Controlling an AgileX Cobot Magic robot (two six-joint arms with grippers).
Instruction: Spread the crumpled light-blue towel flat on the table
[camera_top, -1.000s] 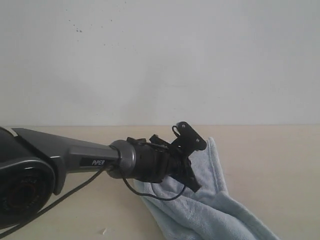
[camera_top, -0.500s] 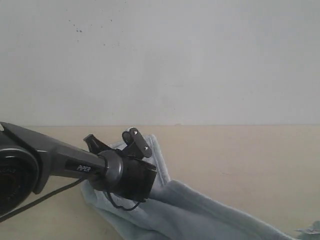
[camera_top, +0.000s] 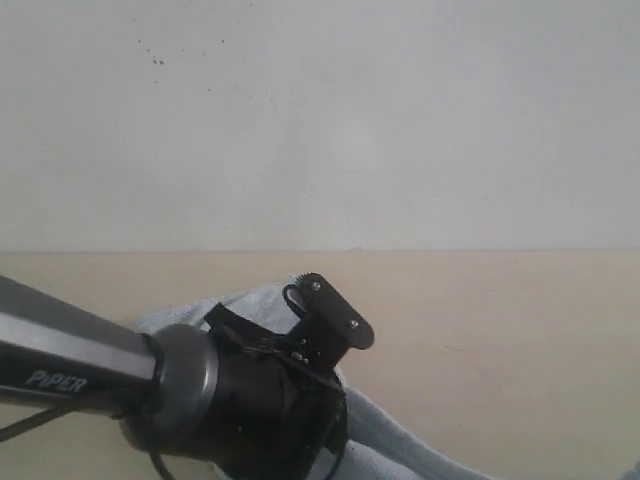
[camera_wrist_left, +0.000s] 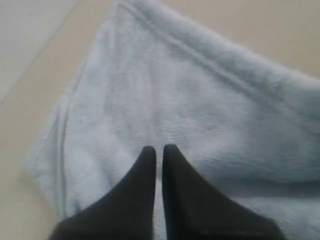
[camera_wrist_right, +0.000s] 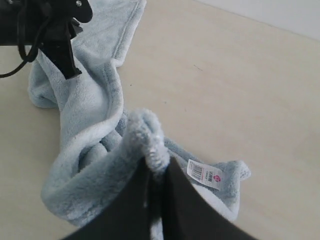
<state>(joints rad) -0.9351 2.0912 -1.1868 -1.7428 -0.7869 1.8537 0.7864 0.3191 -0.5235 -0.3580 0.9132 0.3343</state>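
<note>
Jaws, right gripper: clamped on towel fold, presumably for pulling flat.
Jaws, left gripper: closed over towel; hold unconfirmed.

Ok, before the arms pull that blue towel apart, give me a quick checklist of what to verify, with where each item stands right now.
1. Right hand grips the towel: ok, a fold is pinched between its shut fingers.
2. Left hand grips cloth: cannot tell; it is shut over the towel, but no pinched fold shows.
3. Towel flat: not ok, it is bunched and twisted between the two hands.
4. Bare table beside the towel to spread onto: ok.
5. Corner with the white label located: ok, it lies next to the right hand.
</note>
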